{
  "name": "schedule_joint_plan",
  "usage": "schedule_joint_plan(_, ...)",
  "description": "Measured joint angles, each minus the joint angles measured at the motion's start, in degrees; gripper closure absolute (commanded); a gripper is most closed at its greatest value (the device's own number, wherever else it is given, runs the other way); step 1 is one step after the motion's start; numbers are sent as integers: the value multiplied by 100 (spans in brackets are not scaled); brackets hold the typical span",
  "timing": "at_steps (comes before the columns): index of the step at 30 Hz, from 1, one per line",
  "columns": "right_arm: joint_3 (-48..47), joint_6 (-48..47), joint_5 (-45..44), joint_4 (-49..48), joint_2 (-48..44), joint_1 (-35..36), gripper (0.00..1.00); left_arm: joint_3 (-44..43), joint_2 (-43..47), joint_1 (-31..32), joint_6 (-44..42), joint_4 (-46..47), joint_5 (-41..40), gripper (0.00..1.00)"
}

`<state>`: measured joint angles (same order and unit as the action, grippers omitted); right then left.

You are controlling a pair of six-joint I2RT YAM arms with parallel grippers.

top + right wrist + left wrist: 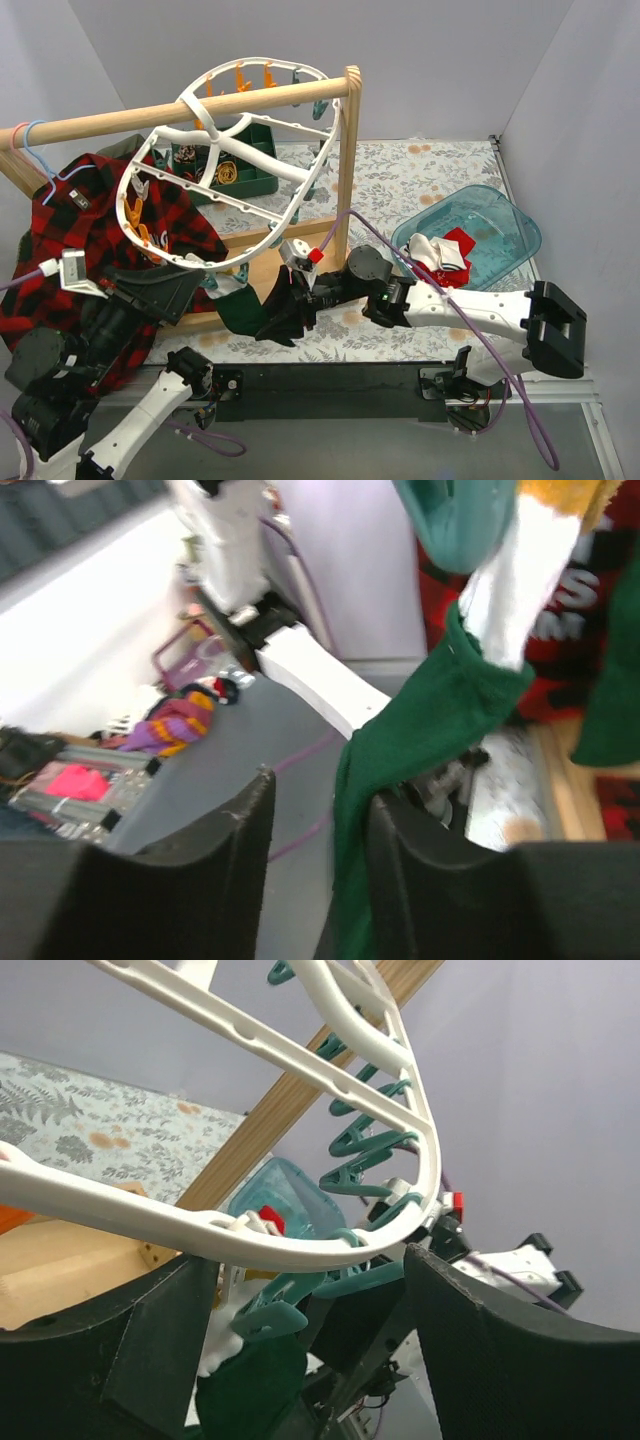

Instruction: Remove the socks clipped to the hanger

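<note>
Step in hand, as I read it: freeing the dark green sock point(243, 305) that hangs from the near, low end of the hanger point(150, 1218). Its white top is caught in a teal clip point(268, 1312) just under the rim. My right gripper point(320, 790) is low on the sock with its jaws parted. The cloth drapes through the gap against one finger, with clear space on the other side, so nothing is pinched; that view is blurred. My left gripper point(305, 1260) is up at the rim beside the clip, jaws wide apart and empty. The rim crosses between the fingers, and I can't tell whether it touches either. Next move, I judge: close the right jaws on the sock and draw down and away while the left steadies the rim, since the frame hangs free on the wooden rail point(180, 105) and would swing. Red-and-white socks point(445, 250) lie in the blue bin point(510, 235). A second green sock point(225, 165) waits on the far side.
</note>
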<state>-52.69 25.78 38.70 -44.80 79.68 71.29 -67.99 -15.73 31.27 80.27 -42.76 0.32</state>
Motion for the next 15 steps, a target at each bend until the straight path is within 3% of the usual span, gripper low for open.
schedule_joint_plan(5, -2, -595, -1027, 1440, -612, 2, 43, 52, -358, 2, -212, -15, 260, 37)
schedule_joint_plan(11, -354, -1325, -3200, 3161, -1574, 2, 44, 87, -494, 4, -396, 44, 625, 40)
schedule_joint_plan(15, -763, -1784, -4203, 3639, -1871, -2, 44, 87, -608, 7, -433, 157, 890, 44)
